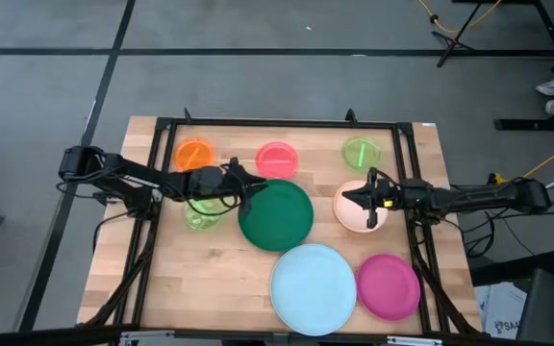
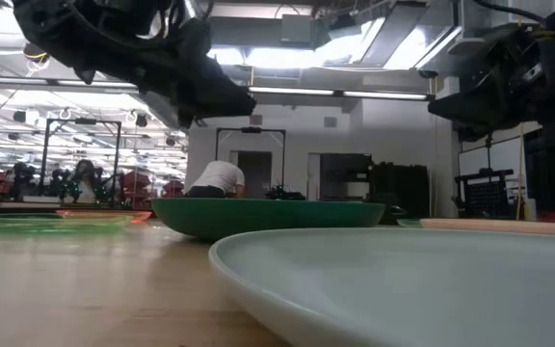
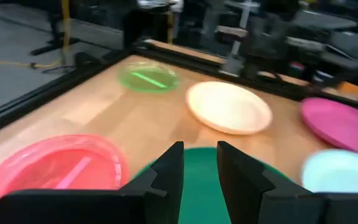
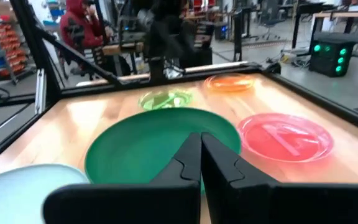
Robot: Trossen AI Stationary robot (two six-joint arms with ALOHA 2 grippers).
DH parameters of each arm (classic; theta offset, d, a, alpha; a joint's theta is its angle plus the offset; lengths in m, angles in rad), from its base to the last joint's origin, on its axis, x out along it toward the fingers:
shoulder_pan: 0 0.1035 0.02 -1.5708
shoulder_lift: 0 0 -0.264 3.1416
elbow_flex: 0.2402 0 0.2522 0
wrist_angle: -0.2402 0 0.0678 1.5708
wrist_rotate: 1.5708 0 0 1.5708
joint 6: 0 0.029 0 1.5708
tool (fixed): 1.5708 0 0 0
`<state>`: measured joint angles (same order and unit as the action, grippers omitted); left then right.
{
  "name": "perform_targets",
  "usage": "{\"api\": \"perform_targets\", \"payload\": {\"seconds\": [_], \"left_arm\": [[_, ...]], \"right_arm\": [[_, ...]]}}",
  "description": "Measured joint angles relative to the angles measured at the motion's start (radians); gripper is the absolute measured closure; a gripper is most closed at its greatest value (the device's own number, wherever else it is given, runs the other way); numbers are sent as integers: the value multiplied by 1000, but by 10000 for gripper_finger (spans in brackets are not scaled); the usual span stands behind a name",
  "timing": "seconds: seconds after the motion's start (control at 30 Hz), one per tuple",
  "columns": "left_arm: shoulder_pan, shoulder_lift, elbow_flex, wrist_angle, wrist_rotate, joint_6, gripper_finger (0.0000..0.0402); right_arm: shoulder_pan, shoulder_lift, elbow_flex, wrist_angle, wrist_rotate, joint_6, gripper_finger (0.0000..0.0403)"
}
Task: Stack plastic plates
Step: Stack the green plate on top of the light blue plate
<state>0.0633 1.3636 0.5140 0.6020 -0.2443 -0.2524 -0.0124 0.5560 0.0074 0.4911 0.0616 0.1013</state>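
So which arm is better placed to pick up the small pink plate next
Probably the left. Its gripper, slightly open, hovers at the large dark green plastic plate's edge, just beside the small translucent pink plastic plate. The right gripper, shut, sits farther away over the large peach plastic plate.

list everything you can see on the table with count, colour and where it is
large plates: 4; dark green at centre, pale blue at near edge, magenta beside the blue one, peach right of centre
small plates: 4; orange, pink and neon green along the far edge, second neon green left of the dark green
table: 1, light wood, black frame
left hand: open, over the dark green plate's left edge
right hand: shut, over the peach plate
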Motion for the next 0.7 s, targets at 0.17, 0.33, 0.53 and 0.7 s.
{"api": "perform_targets", "payload": {"seconds": [0.17,0.33,0.53,0.7], "left_arm": [[34,0,0,-107,-12,-60,312],[82,0,0,-231,-60,-132,289],[134,0,0,-299,74,-189,235],[114,0,0,-374,98,-239,229]], "right_arm": [[0,105,0,81,-3,11,402],[0,181,13,88,-3,-3,402],[0,274,50,57,-3,-28,402],[0,338,63,57,-2,-35,402]]}}
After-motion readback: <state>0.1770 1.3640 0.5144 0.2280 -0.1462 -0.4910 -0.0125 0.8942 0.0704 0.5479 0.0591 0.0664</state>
